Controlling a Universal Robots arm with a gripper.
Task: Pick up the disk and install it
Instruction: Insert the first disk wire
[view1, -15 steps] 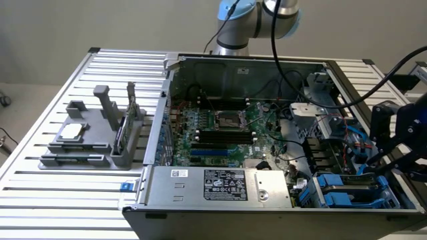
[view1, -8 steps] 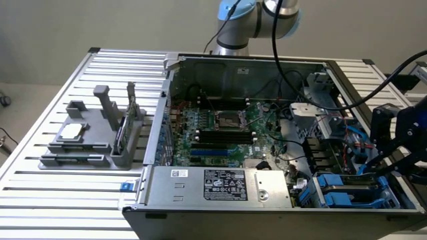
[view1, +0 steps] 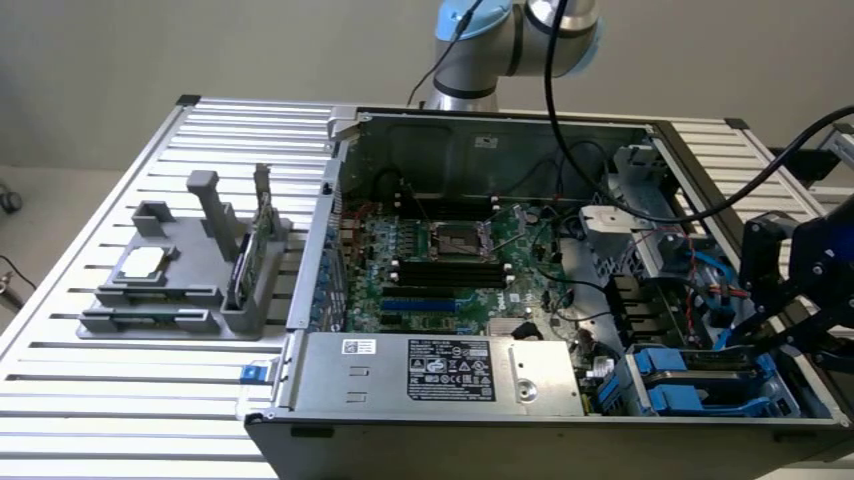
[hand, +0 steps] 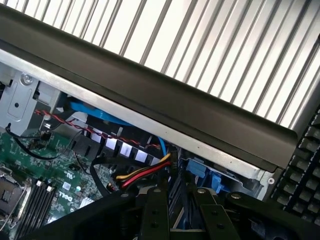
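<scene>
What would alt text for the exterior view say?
An open computer case lies on a slatted table, circuit board exposed. A robot arm stands behind it, its black end near blue drive bays at the exterior view's right. A grey parts holder sits at the exterior view's left.

Print on the open computer case: one brand mark, the rest too fine

In the wrist view the green motherboard carries a white printed logo that looks like "DELL" (tilted, its letters small). In the exterior view the grey power-supply box bears a black-and-white sticker with rows of fine print and round symbols, none of it legible. Just beside that sticker, toward the exterior view's left, a small white label with dark marks cannot be read either. A pale sticker on the case's far inner wall is likewise illegible, as is a white mark on the motherboard there.
</scene>
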